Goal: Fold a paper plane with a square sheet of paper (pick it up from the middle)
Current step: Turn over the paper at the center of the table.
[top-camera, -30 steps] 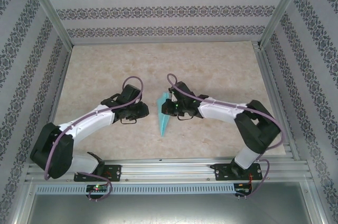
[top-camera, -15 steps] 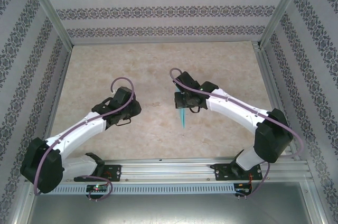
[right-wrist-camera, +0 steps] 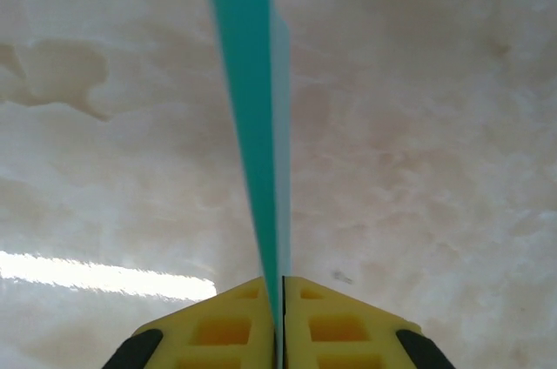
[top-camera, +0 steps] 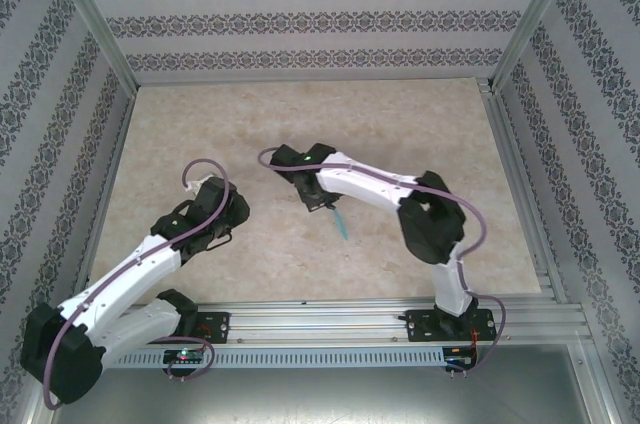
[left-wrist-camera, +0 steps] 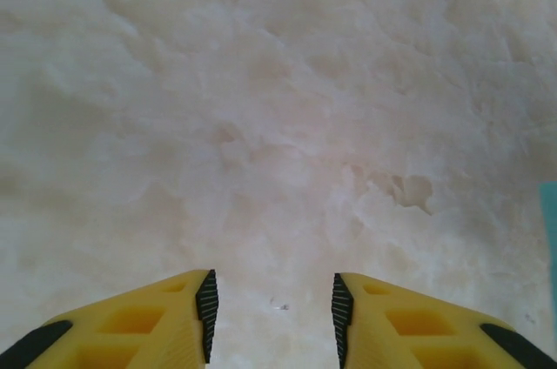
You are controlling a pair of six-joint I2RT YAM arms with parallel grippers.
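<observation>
Paper plane [top-camera: 340, 221] – narrow turquoise dart, folded flat, tail end pinched between the right gripper's [right-wrist-camera: 280, 286] closed jaws, nose pointing away from them. It sits near the middle of the counter [top-camera: 420, 124]; can't tell if the nose touches it. Left gripper [left-wrist-camera: 272, 304] is well off to the left with its jaws apart, nothing between them, bare surface below. Counter is beige, marble-patterned and glossy – a light streak reflects in the right wrist view. Striped ornamental wallpaper [top-camera: 300, 24] on three sides, aluminium frame posts [top-camera: 88, 14] at the corners.
</observation>
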